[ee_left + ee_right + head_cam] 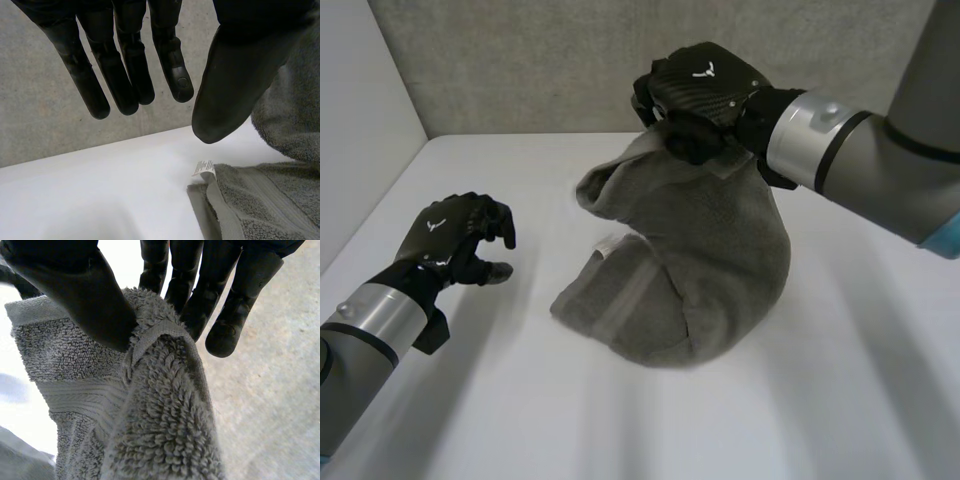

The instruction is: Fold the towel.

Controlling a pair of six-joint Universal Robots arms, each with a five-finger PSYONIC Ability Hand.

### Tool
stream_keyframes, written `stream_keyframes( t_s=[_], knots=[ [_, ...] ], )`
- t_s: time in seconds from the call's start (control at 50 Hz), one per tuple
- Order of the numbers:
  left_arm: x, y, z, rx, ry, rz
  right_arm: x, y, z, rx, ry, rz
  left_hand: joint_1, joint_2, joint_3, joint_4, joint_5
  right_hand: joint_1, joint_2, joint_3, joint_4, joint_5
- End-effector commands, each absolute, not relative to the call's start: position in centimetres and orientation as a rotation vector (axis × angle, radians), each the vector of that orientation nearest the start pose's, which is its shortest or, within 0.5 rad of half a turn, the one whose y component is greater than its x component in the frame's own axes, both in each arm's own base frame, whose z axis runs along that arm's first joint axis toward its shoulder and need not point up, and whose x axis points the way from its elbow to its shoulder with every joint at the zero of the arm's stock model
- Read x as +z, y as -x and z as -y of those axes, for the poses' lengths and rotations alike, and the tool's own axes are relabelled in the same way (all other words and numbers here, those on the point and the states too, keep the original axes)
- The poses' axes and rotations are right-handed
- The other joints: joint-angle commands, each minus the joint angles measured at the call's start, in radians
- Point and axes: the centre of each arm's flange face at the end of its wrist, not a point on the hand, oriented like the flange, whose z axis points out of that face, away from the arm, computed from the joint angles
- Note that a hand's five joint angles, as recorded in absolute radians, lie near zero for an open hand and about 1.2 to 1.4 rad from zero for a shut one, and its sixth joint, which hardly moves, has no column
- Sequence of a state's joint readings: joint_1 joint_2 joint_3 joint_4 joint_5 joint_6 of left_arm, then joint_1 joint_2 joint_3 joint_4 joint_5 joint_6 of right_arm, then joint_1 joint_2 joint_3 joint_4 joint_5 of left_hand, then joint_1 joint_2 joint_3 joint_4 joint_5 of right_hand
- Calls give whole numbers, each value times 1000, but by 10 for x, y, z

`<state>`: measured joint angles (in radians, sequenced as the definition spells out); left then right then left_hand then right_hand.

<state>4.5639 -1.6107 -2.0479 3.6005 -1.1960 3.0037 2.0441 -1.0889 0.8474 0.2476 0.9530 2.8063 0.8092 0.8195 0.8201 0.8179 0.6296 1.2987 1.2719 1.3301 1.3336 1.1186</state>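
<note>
R hand clamped on grey terry towel: thumb pressing a hemmed edge against fingers, prob. near a corner, woven band just below the pinch. From that grip, cloth hanging down, its lower part lying flat on white table, the rest raised and curving over it; fold under way by the look of it. L hand off to the side, apart from the cloth, fingers curled in a half-open C, holding nothing; just past its thumb tip, a towel corner w/ white care label lying on the table. Step in hand, as judged: carrying the raised edge over to lay it down. To do well: keep pinch firm so hem doesn't slip, lift enough to clear the lower part, bring L hand onto the labelled corner to pin it, then lower R edge slowly w/ hems matched, no twist. Risk: lower part dragging along w/ the lift if left unpinned. Containers: none here, so nothing to report inside any.
</note>
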Motion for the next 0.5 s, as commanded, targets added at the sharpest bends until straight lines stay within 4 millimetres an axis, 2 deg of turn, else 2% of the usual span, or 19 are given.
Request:
stream_keyframes(
  t_s=[0.02, 0.12, 0.14, 0.16, 0.2, 0.22, 0.26, 0.28, 0.3, 0.32, 0.36, 0.38, 0.42, 0.44, 0.46, 0.48, 0.5],
  knots=[
    [202, 203, 250, -2420, -441, -2667, 368, -335, 236, -1631, 1241, -1313, -23, -34, -34, -32, -18, 98, 124, 66, 63, 103],
    [202, 203, 250, -2424, -432, -2673, 371, -331, 245, -1561, 1192, -1297, -23, -34, -34, -32, -18, 98, 124, 66, 63, 103],
    [202, 202, 251, -2426, -430, -2670, 359, -336, 253, -1512, 1180, -1312, -23, -34, -34, -32, -18, 98, 124, 66, 63, 103],
    [202, 202, 251, -2426, -430, -2670, 359, -336, 253, -1512, 1180, -1313, -23, -34, -34, -32, -18, 98, 124, 66, 63, 103],
    [202, 202, 252, -2427, -426, -2666, 329, -348, 274, -1444, 1169, -1350, -23, -34, -34, -32, -18, 98, 124, 66, 63, 103],
    [202, 202, 252, -2427, -426, -2666, 329, -348, 274, -1444, 1168, -1350, -23, -34, -34, -32, -18, 98, 124, 66, 63, 103],
    [203, 202, 251, -2429, -426, -2665, 303, -360, 293, -1404, 1154, -1385, -23, -34, -34, -32, -18, 98, 124, 66, 63, 103],
    [203, 202, 251, -2429, -426, -2665, 303, -360, 293, -1404, 1154, -1386, -23, -34, -34, -32, -18, 98, 124, 66, 63, 103],
    [203, 202, 252, -2431, -427, -2663, 285, -368, 301, -1376, 1146, -1409, -23, -34, -34, -32, -18, 98, 124, 66, 63, 103],
    [203, 202, 252, -2431, -427, -2663, 285, -368, 301, -1376, 1146, -1409, -23, -34, -34, -32, -18, 98, 124, 66, 63, 103],
    [202, 201, 252, -2429, -424, -2664, 256, -386, 304, -1322, 1143, -1443, -23, -34, -34, -32, -18, 98, 124, 66, 63, 103],
    [202, 201, 252, -2429, -424, -2664, 256, -386, 304, -1322, 1143, -1443, -23, -34, -34, -32, -18, 98, 124, 66, 63, 103],
    [202, 200, 253, -2426, -415, -2665, 233, -403, 301, -1289, 1139, -1482, -23, -34, -34, -32, -18, 98, 124, 66, 63, 103],
    [202, 200, 253, -2426, -415, -2665, 233, -403, 301, -1289, 1139, -1483, -23, -34, -34, -32, -18, 98, 124, 66, 63, 103],
    [202, 200, 253, -2426, -415, -2665, 221, -408, 301, -1277, 1135, -1508, -23, -34, -34, -32, -18, 98, 124, 66, 63, 103],
    [202, 200, 253, -2426, -415, -2665, 221, -408, 301, -1277, 1135, -1508, -23, -34, -34, -32, -18, 98, 124, 66, 63, 103],
    [202, 200, 253, -2426, -413, -2664, 212, -412, 301, -1272, 1132, -1528, -23, -34, -34, -32, -18, 98, 124, 66, 63, 103]
  ],
)
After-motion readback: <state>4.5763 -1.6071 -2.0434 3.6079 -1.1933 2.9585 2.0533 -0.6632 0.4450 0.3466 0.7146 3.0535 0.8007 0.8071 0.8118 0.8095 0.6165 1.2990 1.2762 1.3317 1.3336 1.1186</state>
